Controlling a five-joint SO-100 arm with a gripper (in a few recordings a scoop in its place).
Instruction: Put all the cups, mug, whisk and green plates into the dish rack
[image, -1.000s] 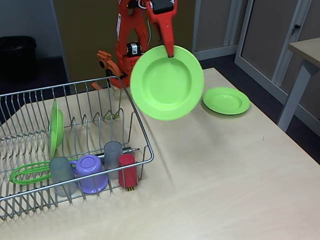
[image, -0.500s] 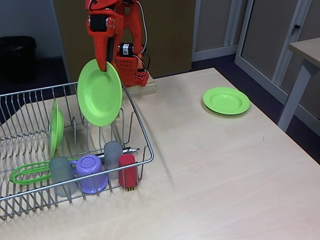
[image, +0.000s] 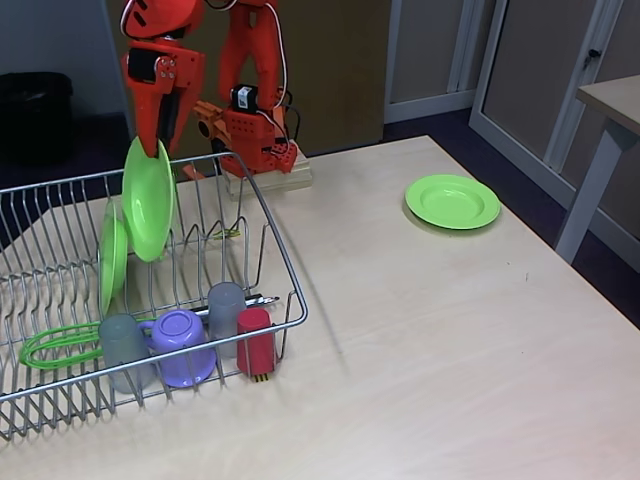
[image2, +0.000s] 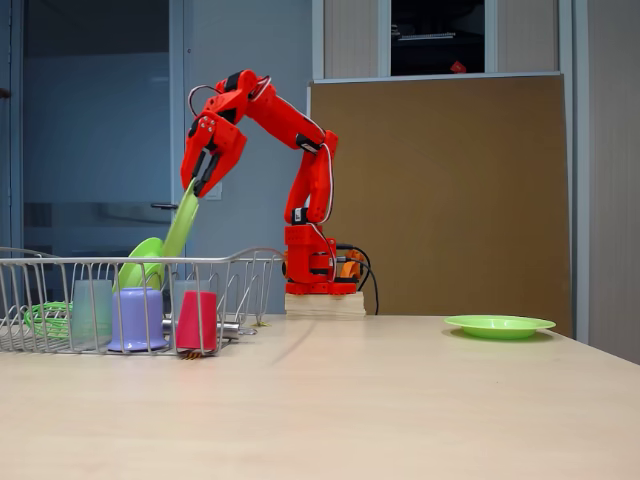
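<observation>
My orange gripper (image: 153, 148) (image2: 191, 188) is shut on the top rim of a green plate (image: 148, 203) (image2: 180, 228). That plate hangs tilted, nearly on edge, over the dish rack (image: 283, 262) (image2: 252, 258), its lower edge down among the prongs. Just left of it a second green plate (image: 112, 256) (image2: 140, 258) stands in the rack. A third green plate (image: 452, 200) (image2: 498, 323) lies flat on the table at the right. Along the rack's front are two grey cups (image: 124, 346) (image: 226, 308), a red cup (image: 254, 340) (image2: 196, 318), the purple mug (image: 182, 345) (image2: 136, 318) and the green whisk (image: 52, 348) (image2: 40, 318).
The arm's base (image: 258, 140) (image2: 312, 270) stands on a wooden block at the table's back edge, beside the rack's far right corner. Bare light wood table (image: 430, 330) spreads between the rack and the flat plate. Another table's leg (image: 590, 190) stands at the far right.
The gripper has swung the held plate leftward from above the table, over the rack's right rim, and lowered it beside the standing plate. The plate turned from face-on to nearly edge-on.
</observation>
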